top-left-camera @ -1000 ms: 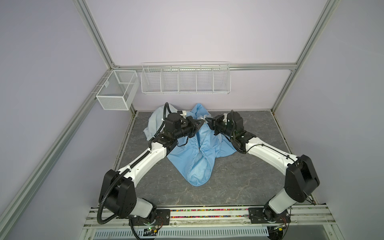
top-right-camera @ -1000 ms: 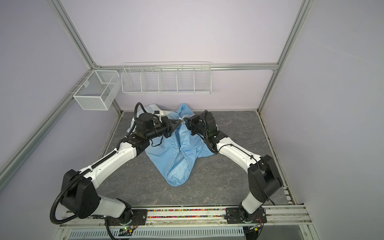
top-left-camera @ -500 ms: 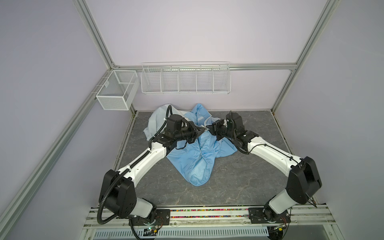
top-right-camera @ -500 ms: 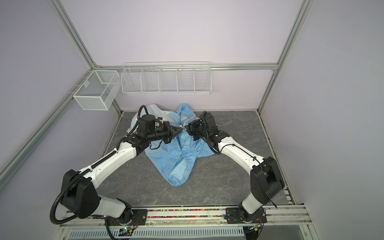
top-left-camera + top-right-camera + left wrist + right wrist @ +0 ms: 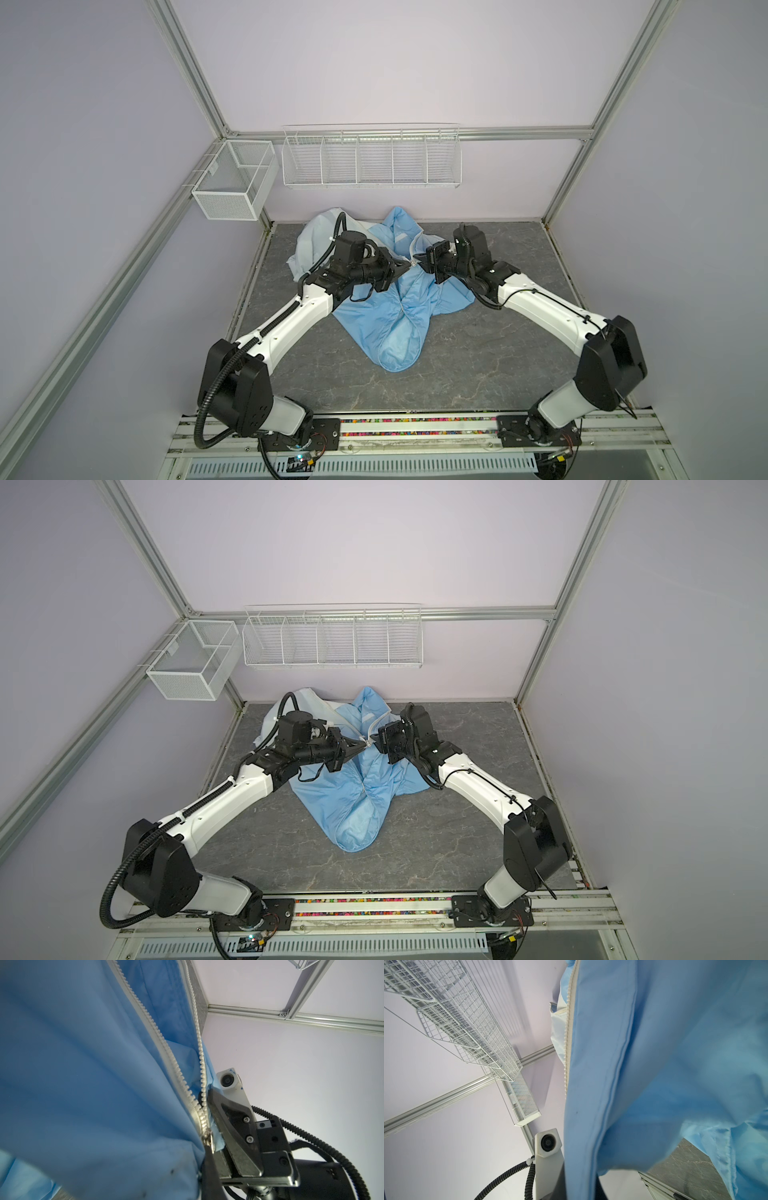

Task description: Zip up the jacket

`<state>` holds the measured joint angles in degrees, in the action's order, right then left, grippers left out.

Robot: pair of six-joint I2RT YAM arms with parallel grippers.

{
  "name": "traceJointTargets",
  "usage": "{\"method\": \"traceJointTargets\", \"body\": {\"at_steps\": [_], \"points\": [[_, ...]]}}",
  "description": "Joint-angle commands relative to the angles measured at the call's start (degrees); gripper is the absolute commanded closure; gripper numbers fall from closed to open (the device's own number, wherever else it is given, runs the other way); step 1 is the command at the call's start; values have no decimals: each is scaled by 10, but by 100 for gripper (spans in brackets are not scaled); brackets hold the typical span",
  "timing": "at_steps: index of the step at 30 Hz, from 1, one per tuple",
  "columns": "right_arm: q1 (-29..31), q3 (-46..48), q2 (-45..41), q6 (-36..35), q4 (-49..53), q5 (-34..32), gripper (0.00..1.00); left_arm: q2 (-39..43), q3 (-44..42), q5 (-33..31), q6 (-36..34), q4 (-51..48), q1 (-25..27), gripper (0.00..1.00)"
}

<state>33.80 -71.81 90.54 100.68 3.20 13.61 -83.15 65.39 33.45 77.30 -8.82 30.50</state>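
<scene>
I see the light-blue jacket (image 5: 399,320) heaped on the grey tabletop (image 5: 478,357) in front of the long wire rack (image 5: 370,164), its front raised between my arms. The left gripper (image 5: 407,269) has its fingers closed on the metal zipper pull (image 5: 207,1135). The right gripper (image 5: 419,261) is pinched on the jacket's edge beside it. Toward the rack, the white zipper (image 5: 164,1043) teeth stand apart.

The left tool (image 5: 208,1154) is blurred and cut off, seemingly pinching the zipper pull (image 5: 207,1136).
</scene>
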Motion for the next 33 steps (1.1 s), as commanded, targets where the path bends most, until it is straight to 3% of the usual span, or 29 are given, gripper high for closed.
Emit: {"method": "traceJointTargets", "body": {"at_steps": [1, 8, 12, 17, 23, 33], "points": [[-13, 0, -15, 68, 13, -27, 93, 1, 5, 31, 12, 5, 8, 100], [-13, 14, -14, 93, 31, -31, 93, -24, 30, 47, 18, -6, 12, 100], [-18, -22, -18, 66, 125, -30, 93, -58, 78, 56, -12, -69, 14, 100], [-27, 53, 14, 55, 158, 7, 93, -98, -45, 80, 53, 41, 25, 100], [-25, 93, 5, 22, 204, 7, 93, -102, -104, 68, 60, 59, 46, 100], [-17, 112, 41, 5, 216, 38, 93, -113, -111, 63, 54, 54, 47, 100]]}}
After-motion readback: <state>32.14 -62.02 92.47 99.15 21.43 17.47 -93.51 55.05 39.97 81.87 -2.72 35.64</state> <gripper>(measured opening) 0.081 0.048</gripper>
